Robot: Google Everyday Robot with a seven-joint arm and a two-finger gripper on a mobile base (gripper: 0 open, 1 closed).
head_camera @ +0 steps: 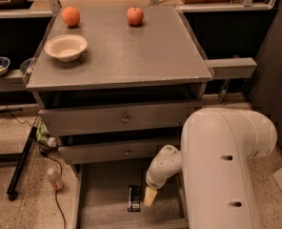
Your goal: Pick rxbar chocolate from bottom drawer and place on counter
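White arm fills the near right. Bottom drawer pulled open, pale liner showing. Rxbar chocolate lies flat on the liner, lengthwise front to back. Gripper is low inside the drawer, just right of the bar. Whether the jaws are released or clenched can't be made out. Two upper drawers closed. On the bench: bowl front left, orange back left, apple back centre.

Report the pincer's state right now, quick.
Pincer: low inside the pulled-out grey bottom drawer, right beside the small flat dark-wrapped snack bar; holding nothing; open or closed cannot be told.
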